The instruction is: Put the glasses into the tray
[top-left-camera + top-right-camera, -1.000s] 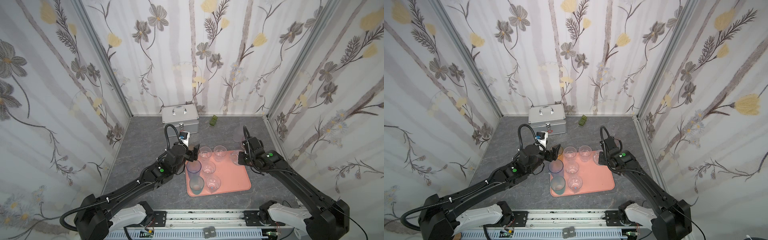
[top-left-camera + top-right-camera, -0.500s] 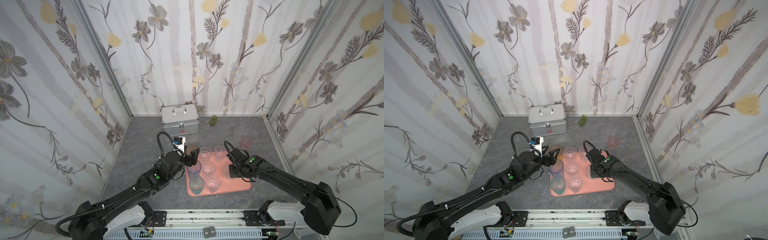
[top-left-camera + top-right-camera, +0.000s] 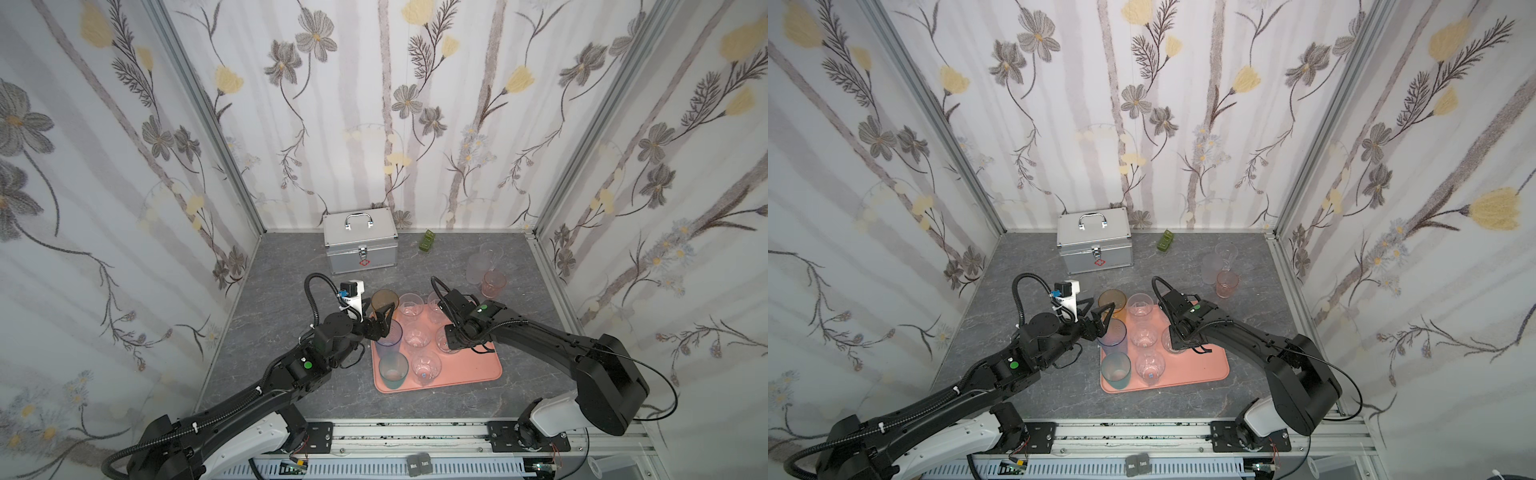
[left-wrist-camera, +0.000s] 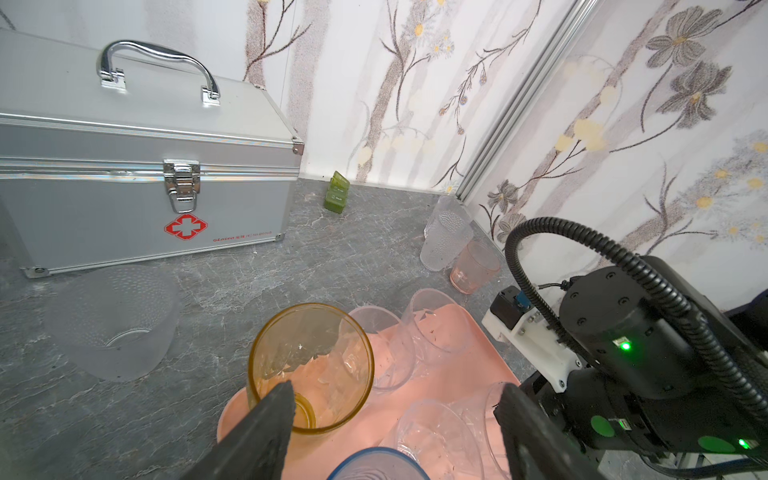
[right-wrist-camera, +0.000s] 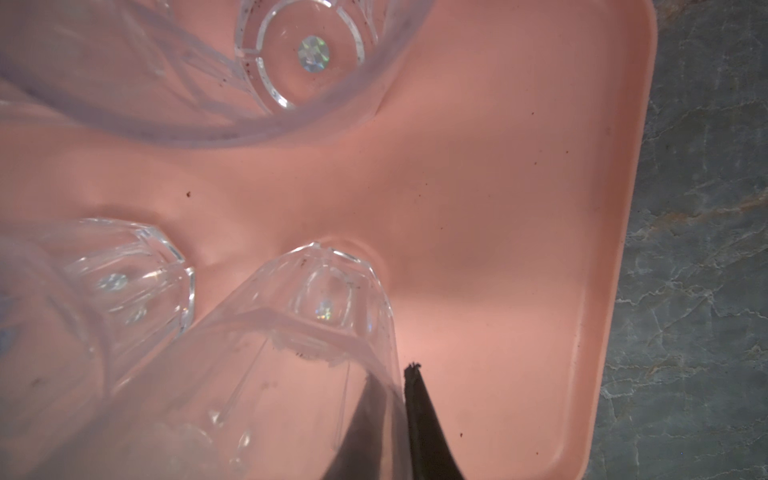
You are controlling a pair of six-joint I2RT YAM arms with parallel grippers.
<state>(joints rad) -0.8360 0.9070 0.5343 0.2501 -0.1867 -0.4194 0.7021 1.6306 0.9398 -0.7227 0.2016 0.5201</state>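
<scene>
Grey bench [image 3: 291, 257]: right gripper [image 5: 390, 386] just landed clear tumbler [image 5: 291, 353] on tray [image 5: 540, 208], jaws narrow, grip unclear; left gripper [image 4: 395, 390] wide; more tumblers [image 3: 493, 284] wait off-tray.

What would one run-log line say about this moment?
left gripper open near amber glass | right gripper at wall of clear glass on tray, grip unclear | pink glass off tray

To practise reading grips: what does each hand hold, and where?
Left hand: nothing, open. Right hand flanks the clear glass's rim wall; grip cannot be told.
</scene>
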